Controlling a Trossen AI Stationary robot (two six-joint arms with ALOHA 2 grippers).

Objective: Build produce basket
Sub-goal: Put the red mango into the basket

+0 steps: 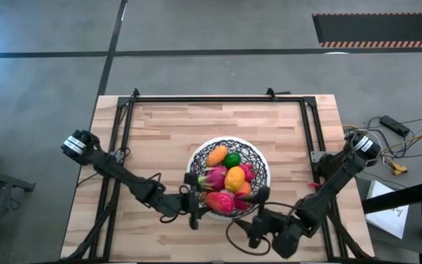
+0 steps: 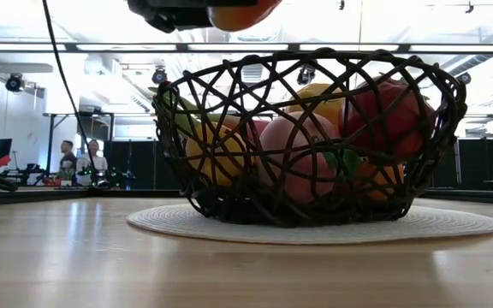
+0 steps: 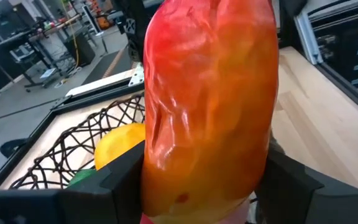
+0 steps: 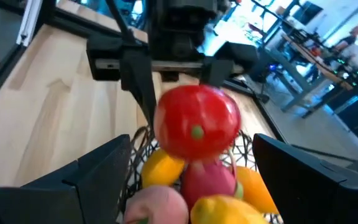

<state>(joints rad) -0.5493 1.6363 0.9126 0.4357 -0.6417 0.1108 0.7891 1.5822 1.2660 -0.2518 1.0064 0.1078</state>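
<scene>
The black wire basket (image 1: 229,176) stands on a round white base (image 2: 452,224) at the table's middle. It holds several toy fruits: a pink dragon fruit (image 1: 212,177), a green lime (image 1: 232,160), and orange, yellow and red pieces. My left gripper (image 1: 196,199) is at the basket's near left rim, shut on a red-orange fruit (image 3: 210,93). This fruit also shows above the rim in the low view (image 2: 240,12). My right gripper (image 1: 258,216) is open and empty at the basket's near right rim, with its fingers (image 4: 98,177) wide apart. My left gripper pinches the red-orange fruit by its two opposite sides (image 3: 157,168) between its two fingers. The fingers come from the table's left, roughly level. The fruit reaches well past the fingertips and hangs clear above the basket's rim and the fruits inside (image 4: 197,121).
A black frame rail (image 1: 123,147) runs round the tabletop. Bare wood lies left (image 1: 152,139) and right (image 1: 288,139) of the basket. People (image 2: 80,158) stand in the room far beyond the table.
</scene>
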